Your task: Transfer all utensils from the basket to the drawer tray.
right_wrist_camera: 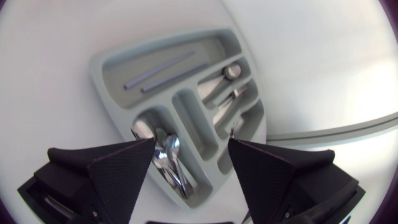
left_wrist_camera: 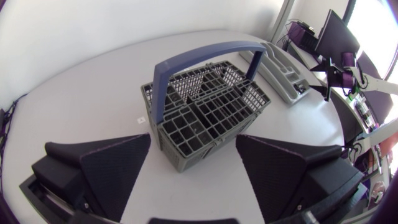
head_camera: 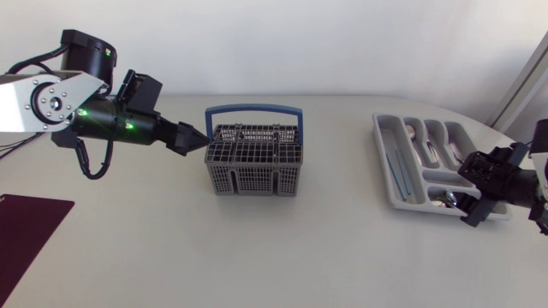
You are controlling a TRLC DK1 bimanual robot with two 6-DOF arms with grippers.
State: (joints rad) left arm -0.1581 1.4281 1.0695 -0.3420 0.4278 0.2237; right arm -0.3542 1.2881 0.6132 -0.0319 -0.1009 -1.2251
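The grey wire basket (head_camera: 254, 161) with a blue handle stands mid-table; I see no utensils in its compartments. My left gripper (head_camera: 190, 137) hovers open just left of it, and in the left wrist view the basket (left_wrist_camera: 208, 112) lies right ahead of the open gripper (left_wrist_camera: 194, 142). The grey drawer tray (head_camera: 382, 150) sits at the right. My right gripper (head_camera: 470, 201) is over its near end, open with nothing held. Under that gripper (right_wrist_camera: 191, 148), spoons (right_wrist_camera: 168, 158) lie in one compartment of the tray (right_wrist_camera: 102, 74). Two light blue sticks (right_wrist_camera: 165, 70) fill the long slot, and more cutlery (right_wrist_camera: 227, 87) sits beyond.
A dark maroon mat (head_camera: 30, 231) lies at the front left corner. The tray (left_wrist_camera: 280, 71) sits close to the table's curved right edge.
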